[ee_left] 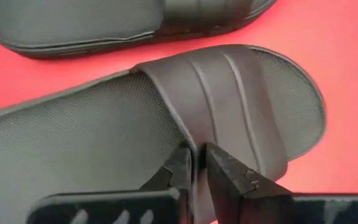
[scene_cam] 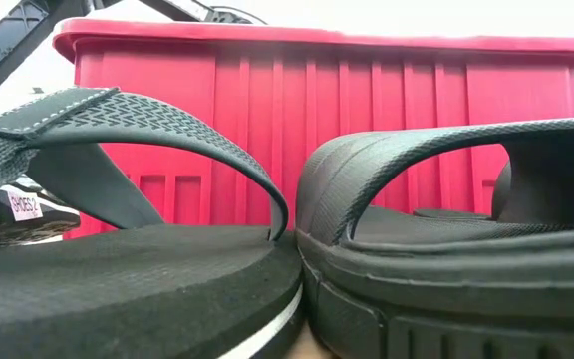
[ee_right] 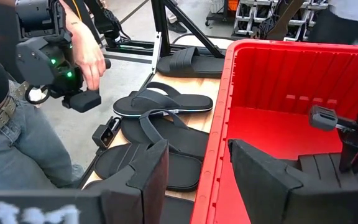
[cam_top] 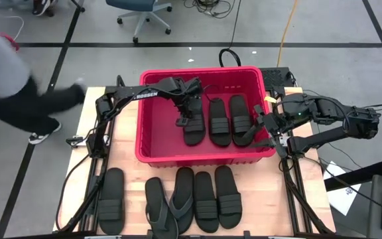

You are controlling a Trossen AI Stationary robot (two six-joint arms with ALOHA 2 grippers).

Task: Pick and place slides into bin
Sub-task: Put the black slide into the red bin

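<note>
Person (ee_right: 17, 112) beside table (ee_right: 101, 168) — high and right wrist

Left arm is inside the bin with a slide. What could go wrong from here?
1. The left gripper pinches only the strap edge of the slide, so it might slip or drop crooked.
2. The slide sits close beside the two others in the bin; it may land overlapping them.
3. The right gripper, open, straddles the bin's rim and might bump it.
</note>
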